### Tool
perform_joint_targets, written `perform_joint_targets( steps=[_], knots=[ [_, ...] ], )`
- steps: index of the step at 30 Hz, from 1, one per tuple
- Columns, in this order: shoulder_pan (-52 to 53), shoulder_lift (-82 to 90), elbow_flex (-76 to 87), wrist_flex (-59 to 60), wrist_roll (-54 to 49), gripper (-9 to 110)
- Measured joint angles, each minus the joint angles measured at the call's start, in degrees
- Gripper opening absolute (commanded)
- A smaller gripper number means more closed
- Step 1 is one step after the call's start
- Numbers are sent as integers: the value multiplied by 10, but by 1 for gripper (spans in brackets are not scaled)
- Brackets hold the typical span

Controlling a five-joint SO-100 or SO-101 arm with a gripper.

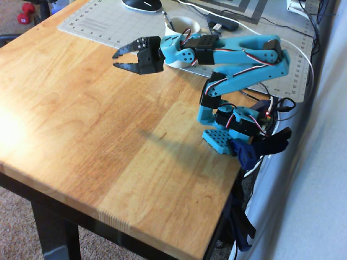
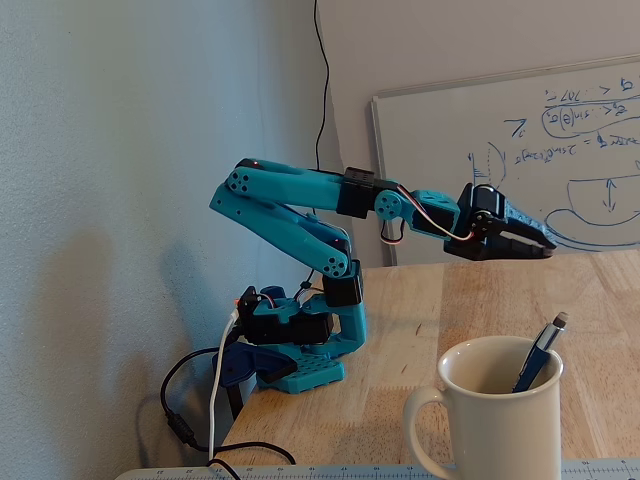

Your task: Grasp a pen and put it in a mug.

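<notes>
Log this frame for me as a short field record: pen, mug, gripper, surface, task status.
pen: standing tilted inside the mug, clip end above the rim
mug: upright on the cutting mat, handle to the left in the fixed view
gripper: open, empty, in the air over the wooden table, away from the mug
background: whiteboard against the wall
task status: pen is in the mug
</notes>
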Motion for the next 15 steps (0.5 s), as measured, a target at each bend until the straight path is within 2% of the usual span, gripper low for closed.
perform_joint_targets(
  steps=[8, 15],
  knots=[
    [-40, 132, 47, 207, -95, 3],
    [-47, 258, 129, 293, -110, 3]
  ],
)
